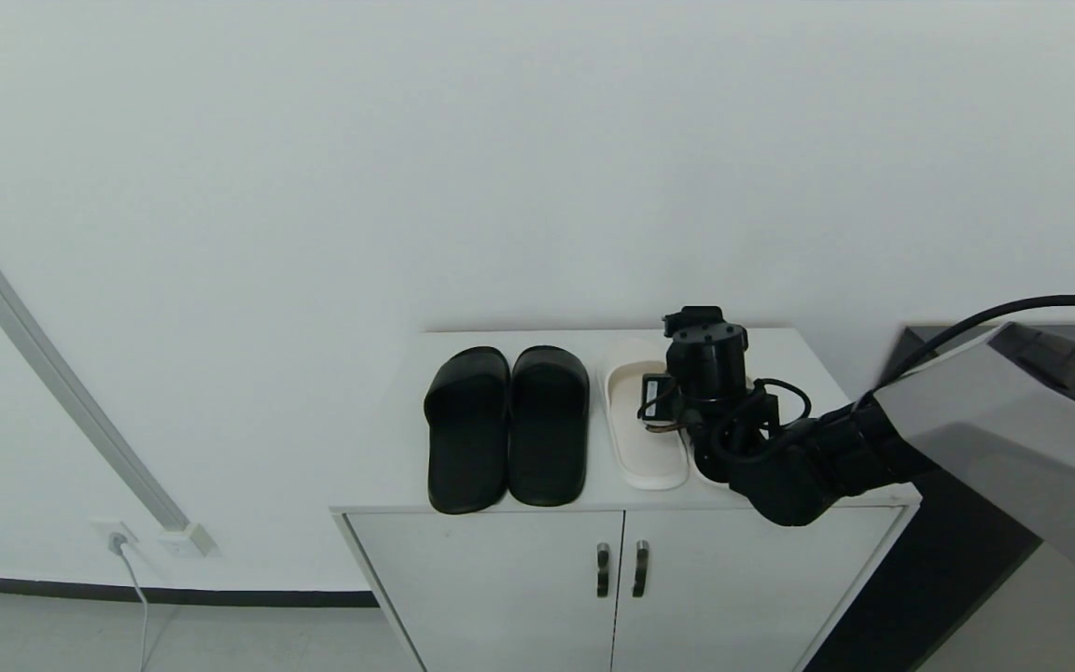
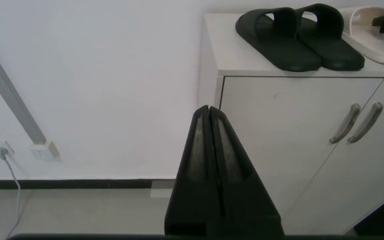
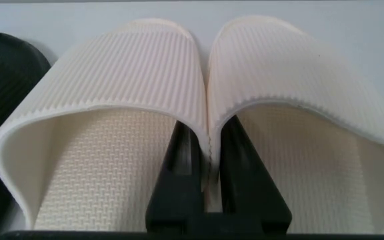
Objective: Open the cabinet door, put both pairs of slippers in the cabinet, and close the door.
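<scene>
Wall: plain white, crossed by 1 grey trunking strip that slanted down to 2 sockets side by side, the left one with 1 white cord plugged in.
Cabinet: 1 white, boxy, smooth-faced unit that stood against the wall.
Doors: 2 flat panels, both shut.
Handles: 2 slim, curved metal bars, side by side where the doors met.
Black slippers: 2 matte, rubbery slides with broad, smooth straps, which lay side by side and touching on the left part of the cabinet top.
Cream slippers: 2 slides with ribbed straps and pebbled footbeds, on the same top just to the right of the black pair.
Right gripper: sat over the cream pair with 1 finger tucked under each strap, clamped on the 2 adjoining strap edges.
Left gripper: hung low, to the left of the cabinet and before the wall; its 2 dark fingers were pressed flat together with nothing held.
</scene>
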